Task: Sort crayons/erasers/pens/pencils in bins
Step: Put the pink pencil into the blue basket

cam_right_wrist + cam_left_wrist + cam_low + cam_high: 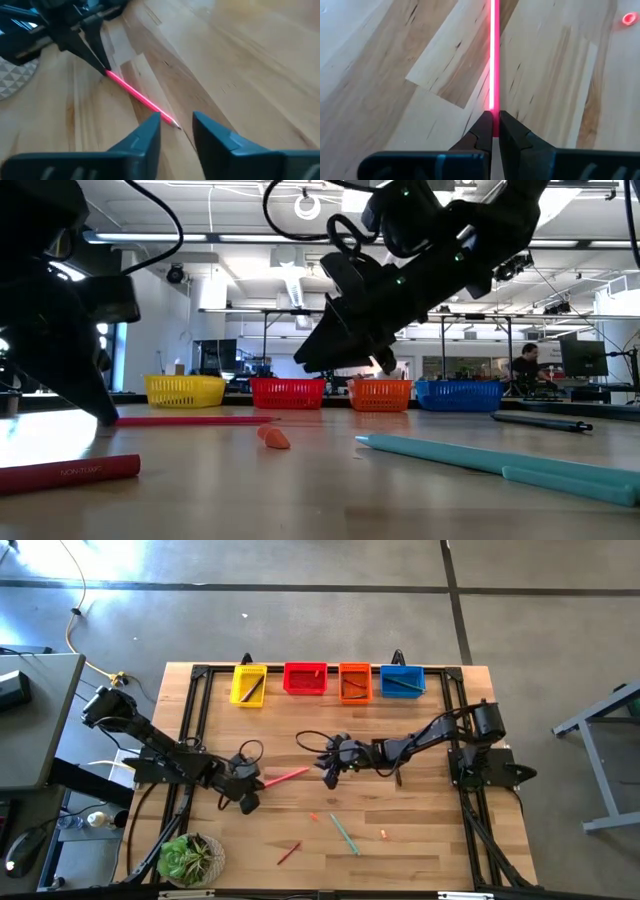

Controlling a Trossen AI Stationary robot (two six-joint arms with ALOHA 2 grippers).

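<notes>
On the wooden table (pixel 420 840), the left gripper (pixel 250 783) is pinching one end of a pink pencil (pixel 286 777), fingers closed on it. To its right, the right gripper (pixel 331 775) is hovering above the pencil's tip, fingers parted and empty. The four bins (pixel 326 681) are lining the far edge.

Table-level scene: a pink stick (pixel 195 420), orange eraser (pixel 273 438) and teal stick (pixel 480 461) lie before four bins (pixel 288 392) in a row.
</notes>
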